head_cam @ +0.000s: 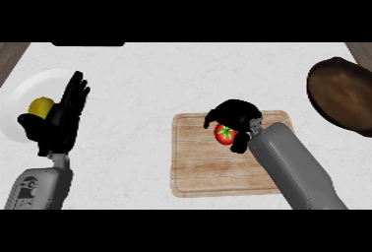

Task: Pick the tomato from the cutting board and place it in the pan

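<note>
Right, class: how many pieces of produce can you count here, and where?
2. A red tomato is over the cutting board, within the curled right hand; a yellow fruit lies on the white plate at left, partly behind the left hand. Others may be hidden.

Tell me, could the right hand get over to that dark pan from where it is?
Probably yes. The right hand, curled round the tomato on the cutting board, has only bare counter between it and the pan at the right edge.

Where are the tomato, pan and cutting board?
tomato (224, 138): head view, red skin below the green stem.
pan (341, 96): head view, dark inner floor.
cutting board (210, 172): head view, bare wood near its middle.
</note>
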`<state>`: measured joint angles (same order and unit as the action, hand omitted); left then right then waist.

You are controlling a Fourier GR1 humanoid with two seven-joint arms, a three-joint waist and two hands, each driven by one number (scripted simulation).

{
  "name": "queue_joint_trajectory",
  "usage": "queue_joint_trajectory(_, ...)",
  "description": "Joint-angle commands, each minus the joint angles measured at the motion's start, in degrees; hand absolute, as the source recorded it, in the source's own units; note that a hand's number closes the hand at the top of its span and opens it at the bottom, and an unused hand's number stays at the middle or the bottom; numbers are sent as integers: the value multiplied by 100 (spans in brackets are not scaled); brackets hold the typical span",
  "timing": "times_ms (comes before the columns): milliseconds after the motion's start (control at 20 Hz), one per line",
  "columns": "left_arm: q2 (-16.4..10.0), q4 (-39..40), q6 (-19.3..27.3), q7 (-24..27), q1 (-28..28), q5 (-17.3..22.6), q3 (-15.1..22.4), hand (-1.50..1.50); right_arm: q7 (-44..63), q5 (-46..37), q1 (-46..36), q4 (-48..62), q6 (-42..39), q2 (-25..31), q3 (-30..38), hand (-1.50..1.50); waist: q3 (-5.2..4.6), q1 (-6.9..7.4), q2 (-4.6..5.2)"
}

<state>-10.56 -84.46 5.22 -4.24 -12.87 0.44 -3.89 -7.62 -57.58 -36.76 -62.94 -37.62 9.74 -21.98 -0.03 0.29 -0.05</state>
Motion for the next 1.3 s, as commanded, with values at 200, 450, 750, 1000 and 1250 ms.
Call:
queue_joint_trajectory(200, 106, -27, -71, 16, 76, -11, -17, 0, -856, -374, 171, 25, 287, 66, -119, 150, 3, -12, 4)
queue_joint_trajectory(450, -38, -152, -167, -80, 187, -23, -138, 0, -284, -585, 676, -415, 352, -207, -23, 150, 3, -27, -4)
queue_joint_trajectory(750, -190, -177, -81, -157, 251, 75, -398, 0, 495, -391, 3016, -2636, 510, 505, 277, 150, -1, -454, -121)
queue_joint_trajectory(1000, -154, 7, -47, 75, 282, 44, -449, 0, 673, -381, 3604, -4630, 1310, 639, 731, 150, -7, -436, -105)
queue_joint_trajectory(1250, -168, -159, -167, -48, 289, 111, -389, 0, 741, 176, 4411, -6124, 1666, 370, 1282, 150, 0, -287, -60)
